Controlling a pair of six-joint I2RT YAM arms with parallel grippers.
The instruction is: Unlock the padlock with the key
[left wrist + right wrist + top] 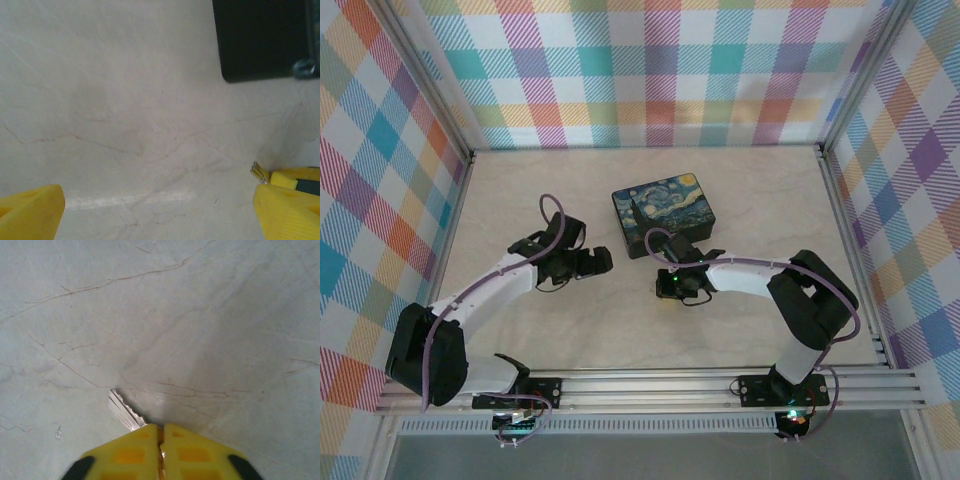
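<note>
Table (620, 330): pale marble-look, plaid walls.
L gripper (159, 200): fingers wide apart.
R gripper (161, 432): pinched on key (125, 411), blade sticking out.
Box (665, 215): near R gripper.

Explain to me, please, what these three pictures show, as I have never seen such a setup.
These are two robot arms, left and right, bolted at the near edge of a table. The wide picture looks down from above; the other two come from a camera on each wrist. On the table stands a dark box with a starry-night lid. The right claw is shut on a small silvery key, whose toothed blade sticks out in front of the yellow fingers. The left claw is open and holds nothing.
</note>
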